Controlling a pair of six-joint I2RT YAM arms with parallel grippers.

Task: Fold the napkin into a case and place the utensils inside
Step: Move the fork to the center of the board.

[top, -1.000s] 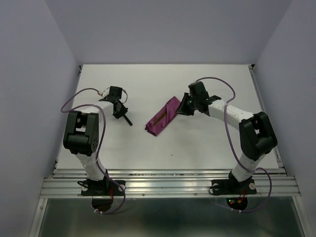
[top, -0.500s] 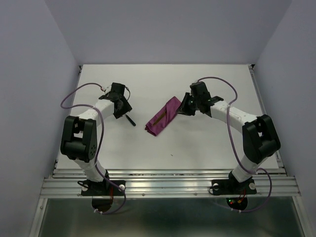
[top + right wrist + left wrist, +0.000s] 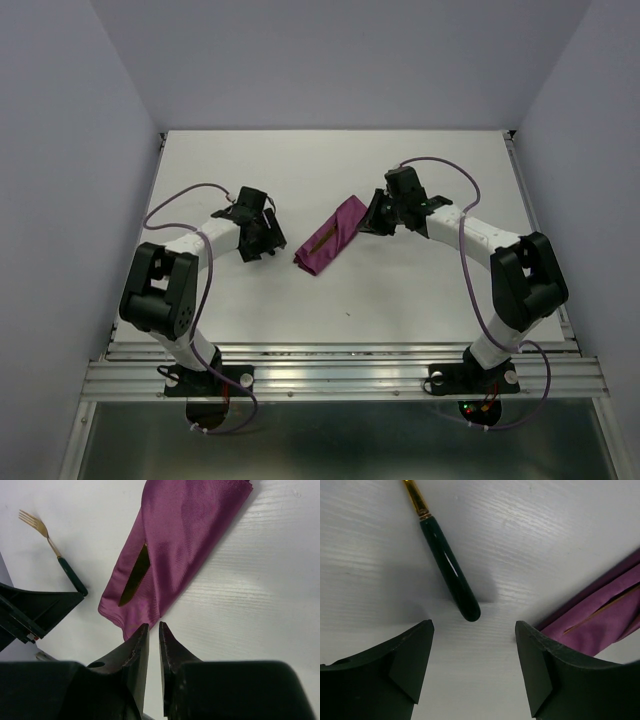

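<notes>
The left end effector (image 3: 473,635) has swung toward the case (image 3: 185,540), jaws now wide and empty, with the fork (image 3: 447,565) just ahead on the table (image 3: 560,540), likely the next pickup. The right end effector (image 3: 153,626), nearly closed, hovers above the case, with the knife (image 3: 136,575) already inside.

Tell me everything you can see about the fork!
The fork is slim, with a small gold head of thin tines, a gold neck and a shiny dark handle that looks black-green. It seems to be metal with a smooth, glossy grip. It lies flat on the white table, beside the purple napkin case but not touching it. The left gripper hovers over its handle end with jaws wide open, not gripping it.
</notes>
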